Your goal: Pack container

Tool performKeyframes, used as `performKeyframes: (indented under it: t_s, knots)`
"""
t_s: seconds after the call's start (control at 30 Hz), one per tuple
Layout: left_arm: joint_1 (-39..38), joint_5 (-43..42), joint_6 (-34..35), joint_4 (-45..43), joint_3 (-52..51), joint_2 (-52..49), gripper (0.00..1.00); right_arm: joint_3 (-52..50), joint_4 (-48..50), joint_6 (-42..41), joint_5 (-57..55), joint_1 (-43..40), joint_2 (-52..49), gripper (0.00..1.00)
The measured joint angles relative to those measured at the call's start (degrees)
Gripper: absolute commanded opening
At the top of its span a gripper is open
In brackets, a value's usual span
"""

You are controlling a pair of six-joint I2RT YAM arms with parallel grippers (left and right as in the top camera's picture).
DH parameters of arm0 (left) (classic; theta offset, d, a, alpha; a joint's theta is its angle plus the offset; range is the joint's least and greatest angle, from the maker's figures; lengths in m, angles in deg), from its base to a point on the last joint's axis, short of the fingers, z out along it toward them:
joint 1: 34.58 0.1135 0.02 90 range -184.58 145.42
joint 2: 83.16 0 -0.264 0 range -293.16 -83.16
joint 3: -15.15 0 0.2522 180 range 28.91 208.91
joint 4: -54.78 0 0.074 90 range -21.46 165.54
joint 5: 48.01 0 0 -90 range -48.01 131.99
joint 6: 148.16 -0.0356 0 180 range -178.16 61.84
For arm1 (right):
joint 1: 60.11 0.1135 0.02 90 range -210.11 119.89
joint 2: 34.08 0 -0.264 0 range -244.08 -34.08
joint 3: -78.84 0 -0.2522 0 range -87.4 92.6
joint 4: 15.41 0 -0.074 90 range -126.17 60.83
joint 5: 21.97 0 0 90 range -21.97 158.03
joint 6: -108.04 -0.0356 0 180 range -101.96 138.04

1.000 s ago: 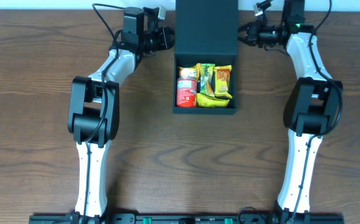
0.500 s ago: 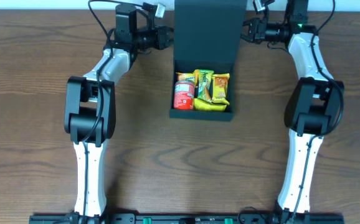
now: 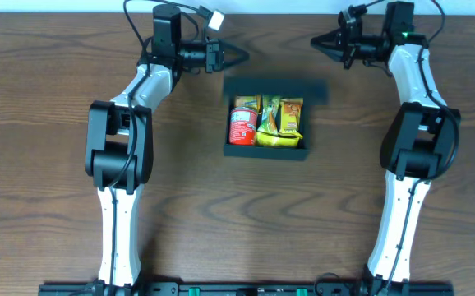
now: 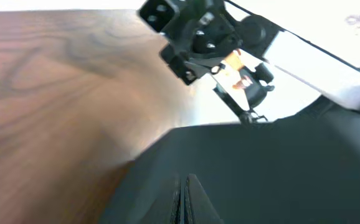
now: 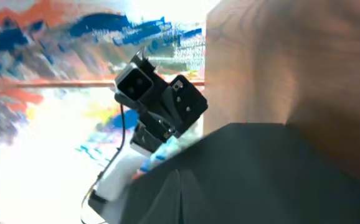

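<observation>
Where the work sits: brown wooden table (image 3: 48, 123), with the dark teal-green rectangular container (image 3: 266, 150) at its middle, between the two arms.
Lid: the hinged flap lid (image 3: 275, 89) is a dark blur along the box's back edge, neither laid open nor down; angle unclear.
Left gripper (image 3: 242, 56): fingers pressed together, empty, behind the lid's left corner and apart from it.
Right gripper (image 3: 315, 41): likewise pressed together and empty, behind the right corner.
Contents: red can (image 3: 242, 125) at left, yellow and orange snack packets (image 3: 280, 119) touching beside it.
Done: loading, by the look of it.
Left: lid not yet seated shut.
</observation>
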Motion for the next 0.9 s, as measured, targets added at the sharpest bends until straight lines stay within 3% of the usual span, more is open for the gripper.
performKeyframes:
  t_s: [0.2, 0.4, 0.7, 0.9]
  knots:
    - [-0.11, 4.63, 1.60, 0.35, 0.00, 0.00, 0.06, -0.02, -2.64, 9.46, -7.69, 0.02, 0.00, 0.02]
    - [-1.16, 30.93, -0.15, 8.37, 0.07, 0.00, 0.06, -0.02, -1.66, 19.96, -31.17, 0.55, 0.00, 0.01]
    - [-5.90, 67.10, -12.55, 27.10, 0.48, 0.68, 0.06, -0.02, -0.81, 32.33, -69.68, 4.31, 0.13, 0.01]
    - [-6.27, 82.05, -19.93, 32.39, 0.48, 9.99, 0.06, -0.09, -2.51, 38.99, -80.78, 4.24, 4.94, 0.02]
